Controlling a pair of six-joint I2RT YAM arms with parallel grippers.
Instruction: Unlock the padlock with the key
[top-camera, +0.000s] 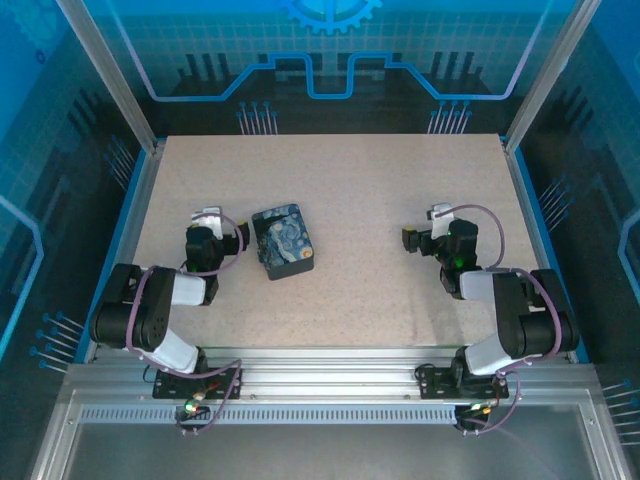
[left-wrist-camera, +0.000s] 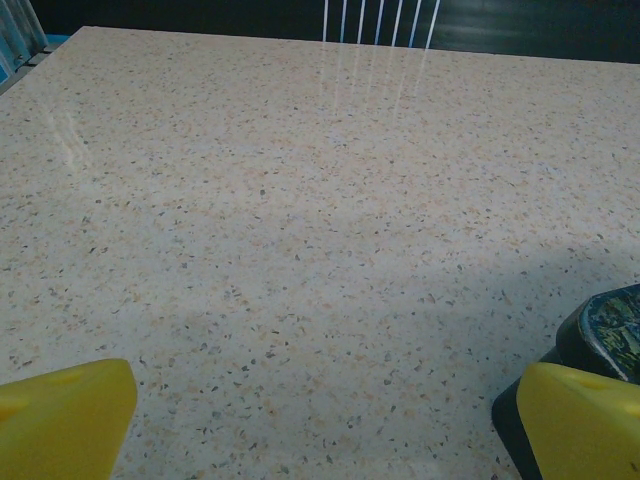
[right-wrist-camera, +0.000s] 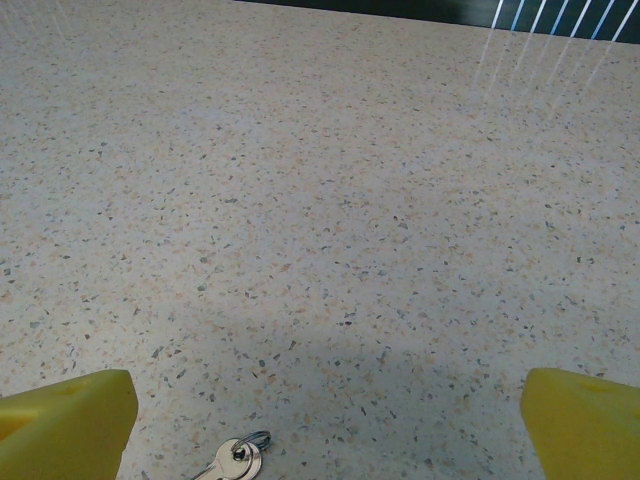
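A small silver key (right-wrist-camera: 236, 461) on a ring lies flat on the speckled table, just ahead of my right gripper (right-wrist-camera: 325, 435) and nearer its left yellow finger (right-wrist-camera: 62, 420). That gripper (top-camera: 437, 217) stands open over the right half of the table with nothing between its fingers. My left gripper (top-camera: 207, 221) is open too, low over the left half, and holds nothing. Bare table lies between its yellow fingers (left-wrist-camera: 60, 415). The padlock is out of view.
A dark tin with a blue swirling painting on its lid (top-camera: 283, 240) sits just right of the left gripper; its corner (left-wrist-camera: 612, 328) rises behind the right finger. Metal posts and blue walls frame the table (top-camera: 350, 180).
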